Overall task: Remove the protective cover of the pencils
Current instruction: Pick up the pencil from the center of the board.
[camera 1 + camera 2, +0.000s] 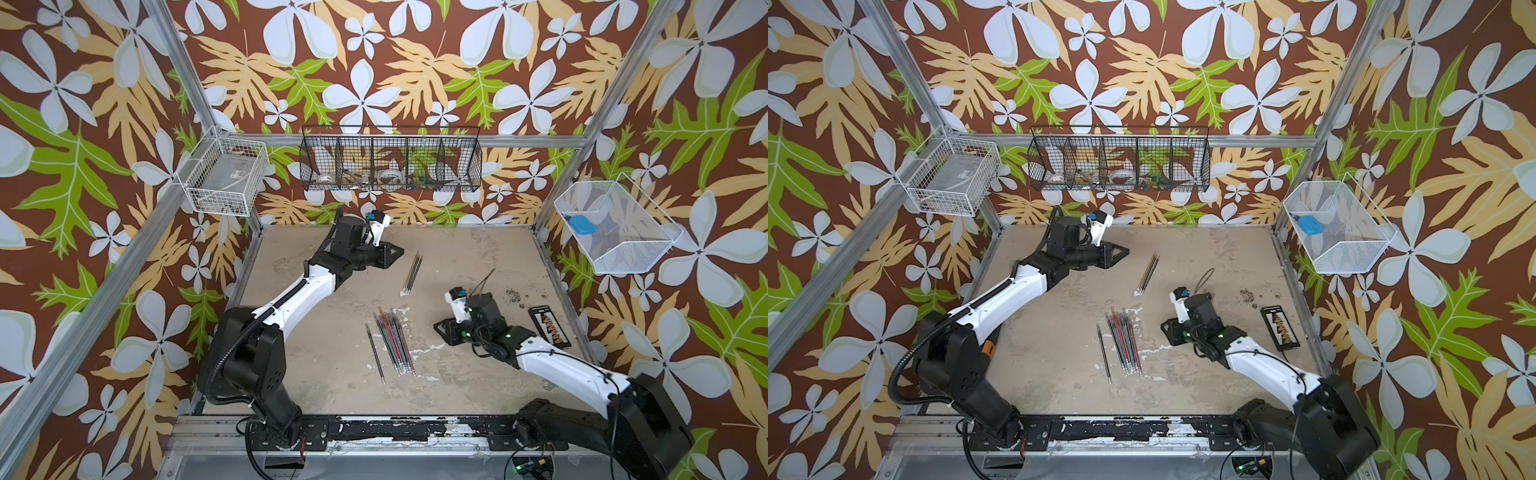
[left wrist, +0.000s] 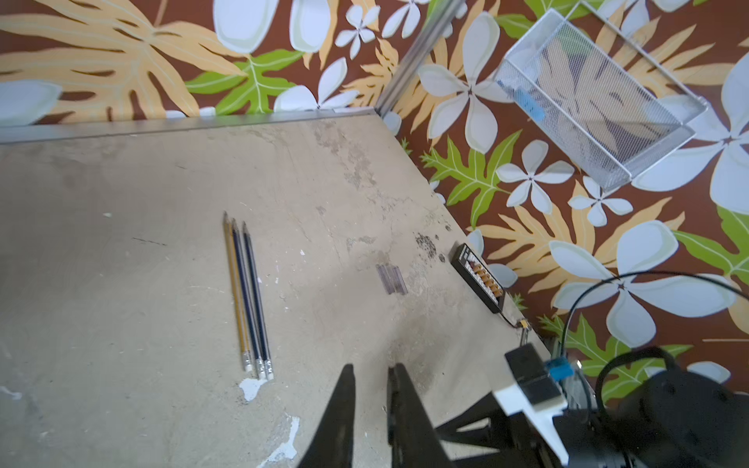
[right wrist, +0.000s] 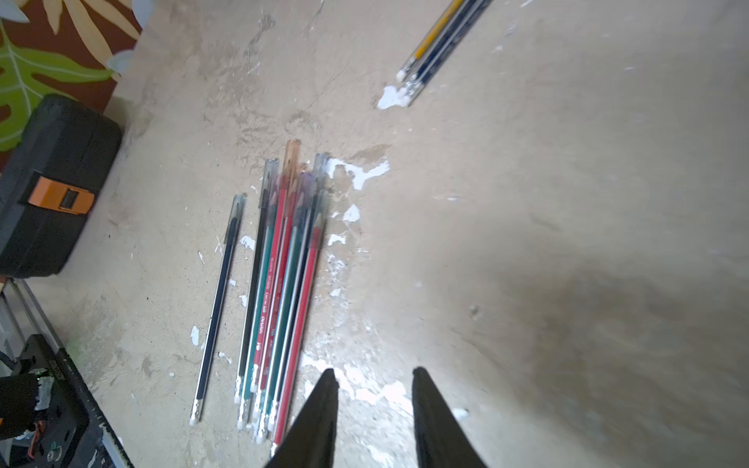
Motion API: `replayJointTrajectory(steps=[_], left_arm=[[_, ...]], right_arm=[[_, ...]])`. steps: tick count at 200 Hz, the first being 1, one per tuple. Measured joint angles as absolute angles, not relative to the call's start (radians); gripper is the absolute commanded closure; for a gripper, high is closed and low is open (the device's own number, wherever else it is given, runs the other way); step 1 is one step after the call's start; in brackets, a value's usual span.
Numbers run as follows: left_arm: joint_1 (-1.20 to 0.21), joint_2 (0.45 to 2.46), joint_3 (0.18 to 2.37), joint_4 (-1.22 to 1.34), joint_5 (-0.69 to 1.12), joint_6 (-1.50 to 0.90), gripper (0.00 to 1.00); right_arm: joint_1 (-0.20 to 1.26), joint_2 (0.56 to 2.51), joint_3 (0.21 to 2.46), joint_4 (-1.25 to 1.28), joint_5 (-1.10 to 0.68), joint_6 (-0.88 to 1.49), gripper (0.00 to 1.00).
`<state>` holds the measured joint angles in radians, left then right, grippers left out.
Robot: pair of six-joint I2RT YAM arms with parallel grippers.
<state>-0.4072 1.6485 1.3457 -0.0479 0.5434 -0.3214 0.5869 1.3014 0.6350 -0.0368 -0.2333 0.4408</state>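
Observation:
A bundle of red, teal and black pencils (image 1: 392, 341) (image 3: 283, 283) lies mid-table, smoky protective cover caps (image 3: 292, 174) on its far tips. One black pencil (image 3: 217, 300) lies apart beside it, also capped. Three bare-tipped pencils (image 1: 412, 273) (image 2: 249, 295) lie farther back. A few loose caps (image 2: 391, 279) rest on the table to the right of them. My left gripper (image 1: 398, 252) (image 2: 371, 370) hovers at the back left, its fingers a narrow gap apart and empty. My right gripper (image 1: 439, 328) (image 3: 375, 375) is open and empty, just right of the bundle's eraser ends.
A black card of small tan items (image 1: 549, 327) lies near the right edge, with a dark stain (image 1: 513, 296) behind it. Wire baskets (image 1: 390, 160) (image 1: 615, 226) hang on the walls. A black case with an orange latch (image 3: 52, 186) sits at the front left.

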Motion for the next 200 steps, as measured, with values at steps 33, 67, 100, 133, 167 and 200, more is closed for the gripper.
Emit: replayJointTrajectory(steps=[33, 67, 100, 133, 167, 200], left_arm=[[-0.383, 1.609, 1.340, -0.030, 0.501, -0.318, 0.79], [-0.373, 1.598, 1.339, -0.020, 0.489, -0.315, 0.79], [-0.351, 1.602, 1.339, -0.016, 0.490, -0.325, 0.79], [-0.320, 1.616, 1.336, -0.002, 0.513, -0.355, 0.80], [-0.311, 1.618, 1.336, 0.004, 0.528, -0.364, 0.80], [-0.310, 1.625, 1.336, 0.005, 0.540, -0.368, 0.80]], right_arm=[[0.717, 1.552, 0.841, -0.047, -0.144, 0.445, 0.66], [0.752, 1.694, 0.980, -0.082, -0.066, 0.467, 0.68], [0.754, 1.763, 1.034, -0.110, -0.026, 0.471, 0.70], [0.760, 1.806, 1.070, -0.126, -0.018, 0.471, 0.71], [0.762, 1.835, 1.090, -0.136, -0.003, 0.471, 0.73], [0.773, 1.868, 1.106, -0.150, 0.006, 0.471, 0.74]])
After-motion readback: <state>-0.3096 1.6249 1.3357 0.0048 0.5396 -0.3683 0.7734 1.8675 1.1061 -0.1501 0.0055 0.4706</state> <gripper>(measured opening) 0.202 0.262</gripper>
